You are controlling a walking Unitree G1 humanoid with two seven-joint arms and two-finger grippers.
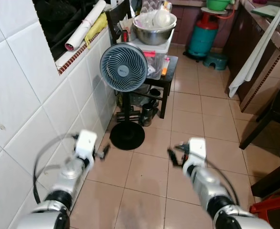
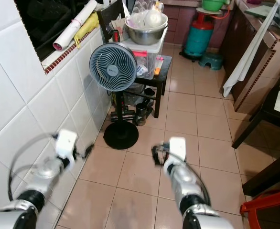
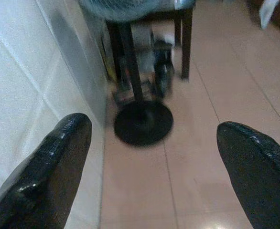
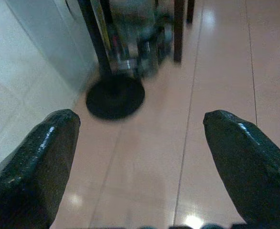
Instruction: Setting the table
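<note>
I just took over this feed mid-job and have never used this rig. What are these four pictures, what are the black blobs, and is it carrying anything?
The two wide pictures come from the robot's head, looking down at a tan tiled floor. Its silver arms reach forward: left hand near the white tiled wall, right hand over the floor. The other two pictures come from wrist cameras; the black blobs are each hand's own fingers, spread open with nothing between them. Ahead stands a grey pedestal fan on a round black base, beside a dark chair bearing a steel bowl on a plastic box.
</note>
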